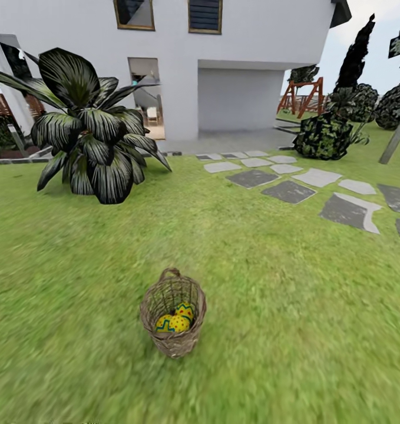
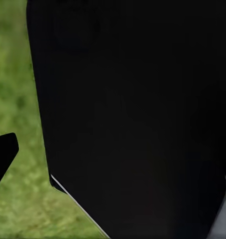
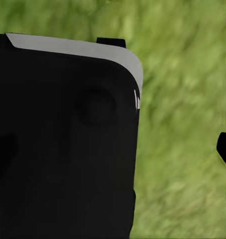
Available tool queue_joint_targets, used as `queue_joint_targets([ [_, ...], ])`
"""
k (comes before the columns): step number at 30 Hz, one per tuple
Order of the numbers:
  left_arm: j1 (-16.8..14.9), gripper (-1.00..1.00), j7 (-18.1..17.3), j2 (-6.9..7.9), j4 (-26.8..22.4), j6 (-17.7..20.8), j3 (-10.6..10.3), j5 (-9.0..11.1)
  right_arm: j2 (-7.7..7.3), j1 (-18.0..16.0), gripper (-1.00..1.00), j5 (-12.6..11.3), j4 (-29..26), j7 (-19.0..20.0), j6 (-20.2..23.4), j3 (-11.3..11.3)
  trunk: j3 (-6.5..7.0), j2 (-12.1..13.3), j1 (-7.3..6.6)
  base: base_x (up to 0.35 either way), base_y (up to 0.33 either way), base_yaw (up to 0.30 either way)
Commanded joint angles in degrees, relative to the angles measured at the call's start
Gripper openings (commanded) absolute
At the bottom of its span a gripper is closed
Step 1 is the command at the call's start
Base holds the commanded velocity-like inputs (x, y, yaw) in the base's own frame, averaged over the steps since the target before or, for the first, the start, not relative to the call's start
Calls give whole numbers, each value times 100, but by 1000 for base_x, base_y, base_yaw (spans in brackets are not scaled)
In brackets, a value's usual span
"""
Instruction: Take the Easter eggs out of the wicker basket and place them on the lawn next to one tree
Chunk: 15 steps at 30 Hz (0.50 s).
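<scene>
The wicker basket (image 1: 173, 321) stands upright on the lawn (image 1: 282, 306), low in the middle of the head view. Three yellow Easter eggs (image 1: 177, 320) with blue zigzag bands lie together in its bottom. A pale grey tree trunk (image 1: 396, 138) leans at the far right edge, well beyond the basket. In the left wrist view one dark fingertip (image 2: 3, 154) shows over grass beside a large black body part. In the right wrist view another dark fingertip (image 3: 225, 149) shows over grass. Neither view shows how far the fingers stand apart.
A big dark-leaved plant (image 1: 91, 135) grows at the back left. Grey stepping stones (image 1: 291, 182) run across the back right toward a dark bush (image 1: 323, 135). A white house wall (image 1: 241, 70) closes the back. Open grass surrounds the basket.
</scene>
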Motion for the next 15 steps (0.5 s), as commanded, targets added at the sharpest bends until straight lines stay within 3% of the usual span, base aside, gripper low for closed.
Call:
queue_joint_targets([
  [1,-1,100,-5,0,-2,-10,1,-1,-1,-3,100,10,3,-4,-15,16,-2,-2,1,98,-304,279],
  [15,-1,100,-5,0,-2,-8,3,-1,-1,0,100,12,3,-6,-15,15,31,-2,1,12,-324,279],
])
